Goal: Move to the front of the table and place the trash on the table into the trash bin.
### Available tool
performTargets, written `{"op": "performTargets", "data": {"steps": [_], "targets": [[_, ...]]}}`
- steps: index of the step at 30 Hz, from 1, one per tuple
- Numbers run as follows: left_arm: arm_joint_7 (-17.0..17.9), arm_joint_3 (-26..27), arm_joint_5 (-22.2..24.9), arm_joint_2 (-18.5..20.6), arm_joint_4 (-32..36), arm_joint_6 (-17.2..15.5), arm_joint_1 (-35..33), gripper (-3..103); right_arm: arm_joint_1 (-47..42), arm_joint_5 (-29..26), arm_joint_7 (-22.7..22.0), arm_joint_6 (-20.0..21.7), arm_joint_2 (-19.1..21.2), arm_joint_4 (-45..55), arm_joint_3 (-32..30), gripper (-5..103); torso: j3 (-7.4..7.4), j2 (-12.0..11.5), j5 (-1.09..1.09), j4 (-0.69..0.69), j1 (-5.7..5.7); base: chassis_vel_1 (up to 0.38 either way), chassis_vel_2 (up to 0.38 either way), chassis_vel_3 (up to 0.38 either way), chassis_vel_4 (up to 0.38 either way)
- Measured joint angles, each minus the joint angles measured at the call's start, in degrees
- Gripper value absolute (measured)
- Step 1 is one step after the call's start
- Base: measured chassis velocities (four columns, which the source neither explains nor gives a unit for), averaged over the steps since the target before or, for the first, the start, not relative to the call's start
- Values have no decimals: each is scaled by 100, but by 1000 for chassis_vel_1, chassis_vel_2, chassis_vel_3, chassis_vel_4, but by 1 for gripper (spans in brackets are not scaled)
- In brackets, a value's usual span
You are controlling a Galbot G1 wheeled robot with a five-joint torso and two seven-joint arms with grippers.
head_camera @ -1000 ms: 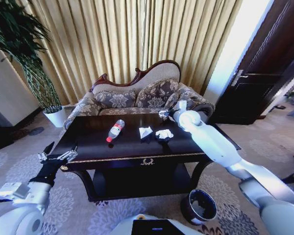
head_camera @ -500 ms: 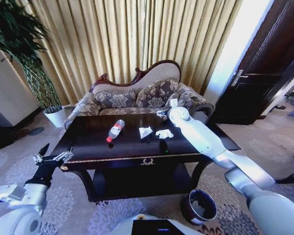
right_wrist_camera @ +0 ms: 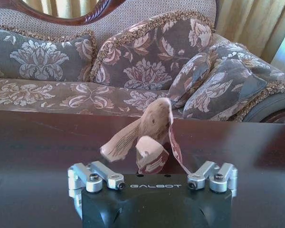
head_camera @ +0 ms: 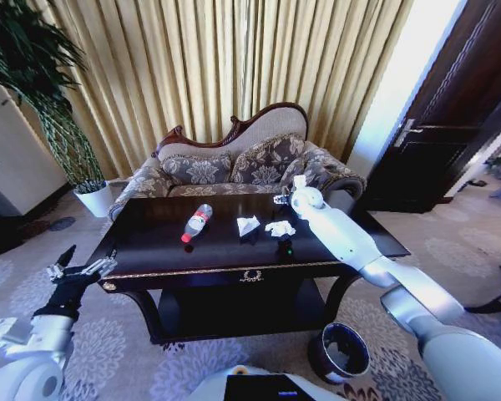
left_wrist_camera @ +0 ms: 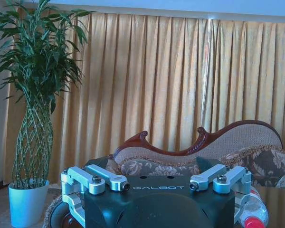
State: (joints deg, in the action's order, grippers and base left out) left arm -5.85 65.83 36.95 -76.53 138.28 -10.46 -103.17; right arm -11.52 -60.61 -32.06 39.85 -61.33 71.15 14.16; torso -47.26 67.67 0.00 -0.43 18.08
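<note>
Now the trash lies on the dark table point(head_camera: 163, 251); the bottle point(head_camera: 196, 222) rests on its side toward the sofa edge of the top, red label up; just beside it toward the door lies one paper wad point(head_camera: 248, 225); the second wad point(head_camera: 280, 228) lies a little farther along, apart from the first. From the right wrist that second wad point(right_wrist_camera: 145, 140) sits on the glossy top directly ahead of the jaws, which stand wide apart with nothing between them. The right gripper point(head_camera: 289, 194) hangs over the far side of the table, just beyond the second wad, its arm reaching in across the table's door-side corner. The bin point(head_camera: 340, 353) stands on the carpet near the table's front leg on the door side, open mouth up. The left gripper point(head_camera: 76, 269) hangs off the table's plant-side front corner, clear of the wood, its fingers point(head_camera: 98, 266) spread and empty. Behind the table stand the sofa point(head_camera: 242, 163) and curtains point(head_camera: 225, 67); a potted plant point(head_camera: 46, 100) stands off its plant-side end; a dark door point(head_camera: 451, 125) lies beyond the other end.
</note>
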Motion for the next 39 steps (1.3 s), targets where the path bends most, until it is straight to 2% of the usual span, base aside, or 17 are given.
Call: {"op": "performTargets", "data": {"steps": [3, 4, 7, 8, 11, 12, 14, 15, 17, 18, 20, 22, 23, 27, 35, 38, 39], "targets": [[0, 1, 13, -6, 0, 6, 1, 100, -16, 2, 0, -21, 12, 46, 4, 80, 0, 0, 0, 0, 0, 0, 0, 0, 0], [0, 1, 13, -6, 0, 6, 1, 100, -16, 2, 0, -21, 12, 46, 4, 80, 0, 0, 0, 0, 0, 0, 0, 0, 0], [-10, 32, 27, -11, -1, 27, -22, 100, -22, 3, 1, -93, 27, 78, 33, 63, 0, 0, 0, 1, 0, 0, 0, 0, 0], [-10, 32, 27, -11, -1, 27, -22, 100, -22, 3, 1, -93, 27, 78, 33, 63, 0, 0, 0, 1, 0, 0, 0, 0, 0], [-19, 66, 52, -4, 2, 31, -35, 100, -31, 6, 0, -113, 29, 87, 35, 47, 0, 0, 0, 1, 0, 0, 0, 0, 0], [-19, 66, 52, -4, 2, 31, -35, 100, -31, 6, 0, -113, 29, 87, 35, 47, 0, 0, 0, 1, 0, 0, 0, 0, 0], [-24, 74, 54, -1, 23, 32, -37, 100, -57, 9, 0, -126, 37, 112, 29, 36, 0, 0, -1, 1, 0, 0, 0, 0, 0], [-24, 74, 54, -1, 23, 32, -37, 100, -57, 9, 0, -126, 37, 112, 29, 36, 0, 0, -1, 1, 0, 0, 0, 0, 0], [-27, 70, 54, -5, 50, 32, -38, 100, -86, 10, 0, -136, 64, 139, 22, 25, 0, 0, -1, 1, 0, 0, 0, 0, 0], [-27, 70, 54, -5, 50, 32, -38, 100, -86, 10, 0, -136, 64, 139, 22, 25, 0, 0, -1, 1, 0, 0, 0, 0, 0], [-29, 66, 54, -7, 77, 32, -38, 100, -96, 12, 1, -145, 105, 160, 13, 14, 0, 0, 0, 0, 0, 0, 0, 0, 0], [-29, 67, 53, -7, 86, 32, -41, 100, -99, 12, 2, -149, 126, 171, 6, 14, 0, 0, 0, 0, 0, 0, 0, 0, 0], [-30, 70, 53, -6, 102, 32, -44, 100, -105, 11, 4, -159, 159, 188, -3, 3, 0, 0, 0, 0, 0, 0, 0, 0, 0], [-30, 71, 50, -5, 149, 20, -47, 100, -171, -1, 8, -213, 227, 259, -56, 0, 0, 0, 0, 0, 0, 0, 0, 0, 0], [-30, 72, 50, 9, 177, 13, -50, 100, -364, -133, 17, -401, 360, 592, -193, 0, 0, 0, 0, 1, 0, 0, 0, 0, 0], [-29, 86, 57, 19, 156, 12, -46, 100, -628, -176, 58, -765, 617, 1219, -443, 0, 0, 0, 0, 1, 0, 0, 0, 0, 0], [-29, 86, 57, 19, 156, 12, -46, 100, -628, -176, 58, -765, 617, 1219, -443, 0, 0, 0, 0, 1, 0, 0, 0, 0, 0]]}}
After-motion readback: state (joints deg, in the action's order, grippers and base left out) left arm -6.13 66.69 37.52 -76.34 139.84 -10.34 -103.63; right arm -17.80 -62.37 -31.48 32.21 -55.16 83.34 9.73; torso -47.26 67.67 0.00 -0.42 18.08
